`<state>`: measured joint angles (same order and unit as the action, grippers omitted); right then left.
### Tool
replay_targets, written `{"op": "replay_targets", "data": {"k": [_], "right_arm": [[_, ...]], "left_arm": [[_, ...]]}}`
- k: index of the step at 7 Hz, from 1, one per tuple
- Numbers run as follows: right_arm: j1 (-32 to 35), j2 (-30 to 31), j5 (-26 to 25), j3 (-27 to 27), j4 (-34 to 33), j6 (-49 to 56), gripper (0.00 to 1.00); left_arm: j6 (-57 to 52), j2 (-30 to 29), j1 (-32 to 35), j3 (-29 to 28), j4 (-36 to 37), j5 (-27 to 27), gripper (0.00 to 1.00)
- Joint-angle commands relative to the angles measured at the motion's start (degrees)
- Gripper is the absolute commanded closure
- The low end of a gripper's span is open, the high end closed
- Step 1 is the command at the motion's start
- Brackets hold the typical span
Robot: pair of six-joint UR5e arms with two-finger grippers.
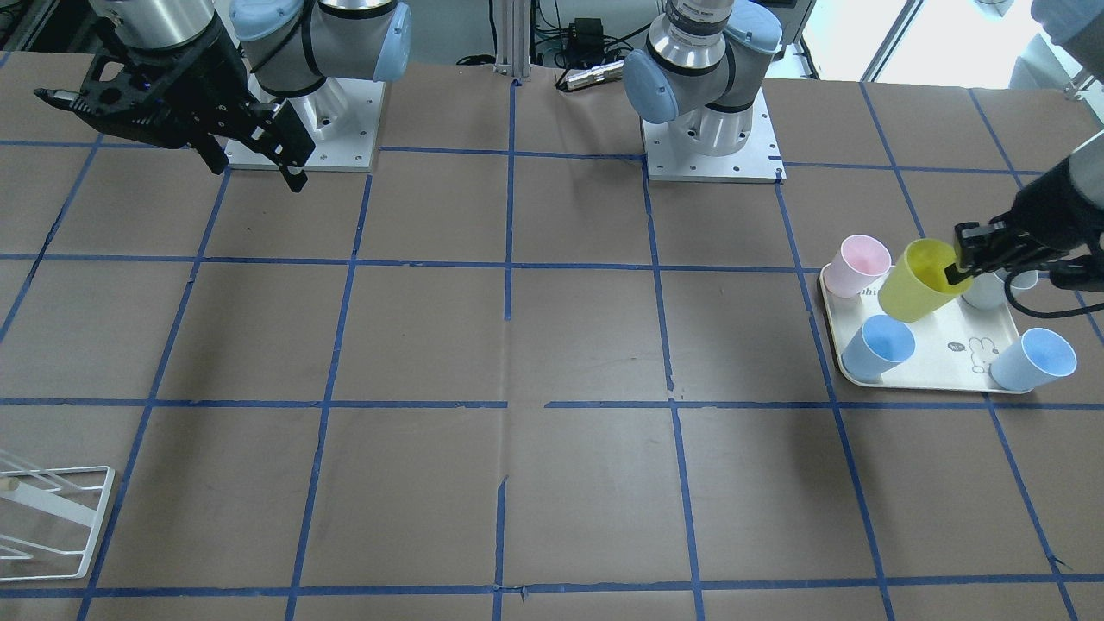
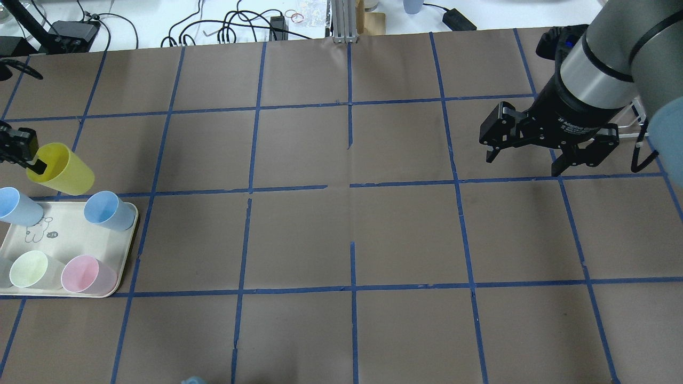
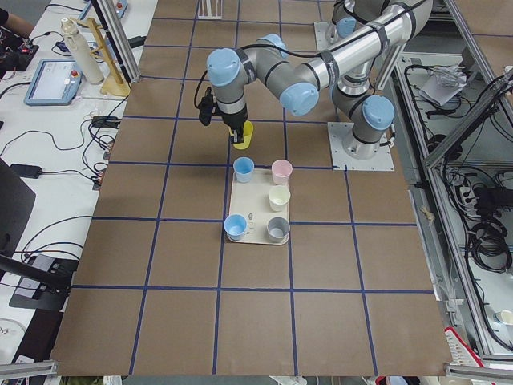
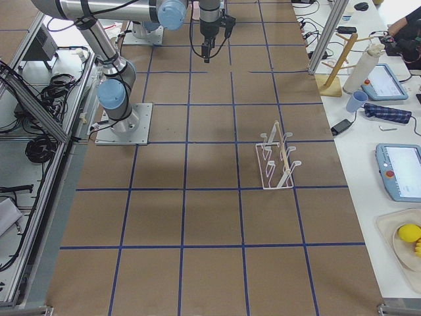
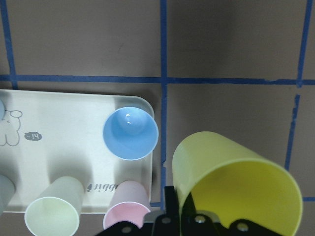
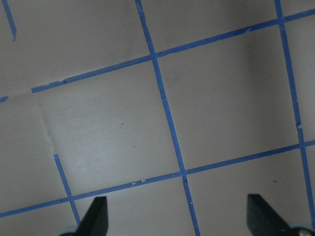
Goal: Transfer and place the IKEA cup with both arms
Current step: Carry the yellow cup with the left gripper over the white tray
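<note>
The bright yellow IKEA cup (image 1: pixel 923 283) hangs tilted in the air, just past the tray's edge. My left gripper (image 1: pixel 956 264) is shut on its rim, with one finger inside the cup. The cup also shows in the overhead view (image 2: pixel 66 172), the exterior left view (image 3: pixel 243 135) and large in the left wrist view (image 5: pixel 236 182). My right gripper (image 2: pixel 523 164) is open and empty. It hovers above the table on the far side from the cup, and its fingertips (image 6: pixel 96 216) frame bare paper.
A cream tray (image 2: pixel 80 234) holds several cups: two blue (image 2: pixel 109 209), a pale cream one (image 2: pixel 32 269), a pink one (image 2: pixel 85 274) and a grey one. A white wire rack (image 1: pixel 52 517) stands at the table's edge on my right side. Blue tape lines grid the brown table.
</note>
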<state>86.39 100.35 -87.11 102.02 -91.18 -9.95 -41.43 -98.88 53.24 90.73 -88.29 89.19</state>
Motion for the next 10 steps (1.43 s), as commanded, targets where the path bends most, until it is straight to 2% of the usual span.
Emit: {"op": "replay_targets", "data": {"k": [1,4,10], "right_arm": [[0.2,0.3,-2.4,2.0,-0.4,1.4,0.0],[2.0,0.2,-2.0,0.4,-0.8,2.4,0.0],[2.4,1.0,-1.8,1.0,0.2,2.7,0.0]], "left_arm": [[-16.3,-7.3,-6.9,-2.0,5.3,-0.2,1.0],[-18.8,-14.2,-8.0,-1.5,11.3,0.3,1.0],[-19.6,-17.2,-7.5,0.1,11.3,0.1,1.0]]}}
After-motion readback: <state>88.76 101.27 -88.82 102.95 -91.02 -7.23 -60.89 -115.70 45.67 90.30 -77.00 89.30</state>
